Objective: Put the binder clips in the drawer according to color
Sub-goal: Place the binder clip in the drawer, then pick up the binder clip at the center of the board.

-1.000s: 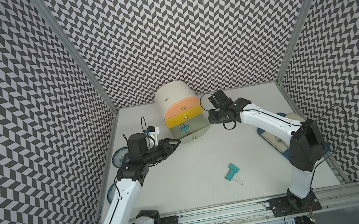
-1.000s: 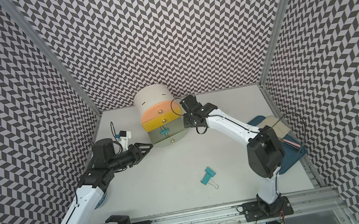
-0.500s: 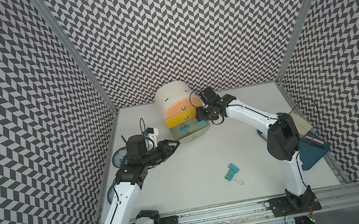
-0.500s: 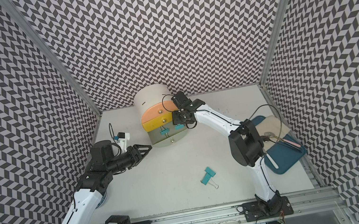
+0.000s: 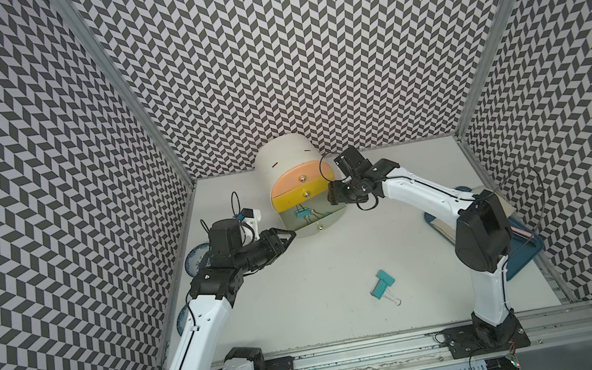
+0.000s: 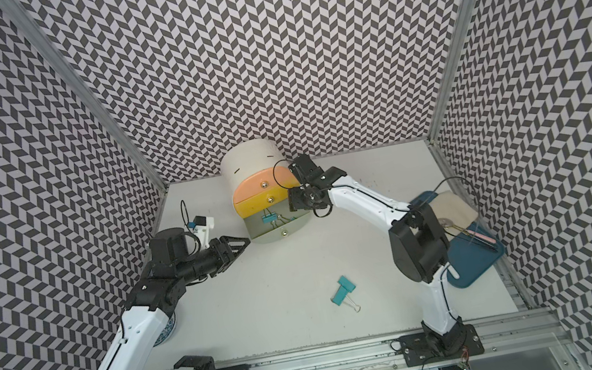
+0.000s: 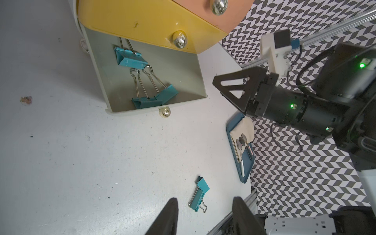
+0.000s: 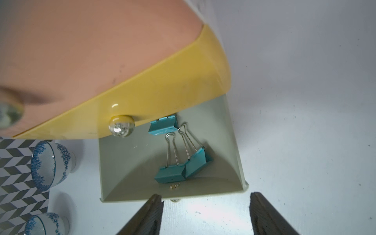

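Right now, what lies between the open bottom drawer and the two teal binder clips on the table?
Nothing: only bare white tabletop separates the open grey drawer from the teal clips, as both top views show.

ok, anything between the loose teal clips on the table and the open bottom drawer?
Nothing visible. Bare table runs from the teal clips to the pulled-out grey drawer, whose front part is uncovered. The left gripper and right gripper flank it, both open and empty, off that line.

grey drawer [image 8: 126,166] open; three teal binder clips [image 8: 169,176] inside; pincer [image 8: 206,195] spread, empty
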`<action>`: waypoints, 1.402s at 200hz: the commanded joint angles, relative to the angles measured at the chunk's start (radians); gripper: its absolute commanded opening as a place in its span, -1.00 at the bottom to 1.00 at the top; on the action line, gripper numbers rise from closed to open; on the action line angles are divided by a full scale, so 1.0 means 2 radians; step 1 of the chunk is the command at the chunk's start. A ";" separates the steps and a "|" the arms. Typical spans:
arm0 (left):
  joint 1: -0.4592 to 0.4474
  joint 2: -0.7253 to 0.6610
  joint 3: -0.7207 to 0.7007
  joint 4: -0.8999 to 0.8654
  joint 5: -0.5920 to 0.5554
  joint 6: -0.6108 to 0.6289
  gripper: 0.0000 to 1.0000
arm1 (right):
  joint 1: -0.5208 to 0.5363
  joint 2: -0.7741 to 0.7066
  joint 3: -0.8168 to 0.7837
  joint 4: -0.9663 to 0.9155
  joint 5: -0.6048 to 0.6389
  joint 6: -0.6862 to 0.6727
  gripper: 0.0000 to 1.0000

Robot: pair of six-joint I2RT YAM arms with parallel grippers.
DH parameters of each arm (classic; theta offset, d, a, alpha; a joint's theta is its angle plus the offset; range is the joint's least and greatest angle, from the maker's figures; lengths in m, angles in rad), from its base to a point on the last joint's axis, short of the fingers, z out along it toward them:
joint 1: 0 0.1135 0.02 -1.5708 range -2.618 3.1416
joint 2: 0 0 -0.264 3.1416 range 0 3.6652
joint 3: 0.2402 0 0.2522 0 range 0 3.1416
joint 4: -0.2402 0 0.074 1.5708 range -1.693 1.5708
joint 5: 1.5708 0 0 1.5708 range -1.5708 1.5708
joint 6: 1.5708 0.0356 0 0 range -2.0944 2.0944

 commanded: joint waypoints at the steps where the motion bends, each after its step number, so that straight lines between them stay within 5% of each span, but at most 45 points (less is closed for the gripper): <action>1: 0.000 0.003 0.022 -0.013 -0.015 0.022 -0.05 | -0.001 -0.052 -0.053 0.018 -0.002 -0.003 0.41; 59: -0.036 0.009 0.013 -0.007 -0.035 0.018 -0.05 | 0.016 -0.149 -0.215 0.041 -0.027 -0.018 0.35; 126: -0.055 0.007 0.003 0.008 -0.038 0.001 -0.06 | 0.094 -0.239 -0.347 0.062 -0.078 -0.021 0.36; 174: -0.063 0.001 -0.005 0.013 -0.041 -0.011 -0.06 | 0.140 -0.246 -0.392 0.059 -0.073 -0.014 0.36; 280: -0.073 -0.023 -0.020 0.012 -0.050 -0.026 -0.05 | 0.151 -0.239 -0.435 0.063 -0.035 -0.010 0.39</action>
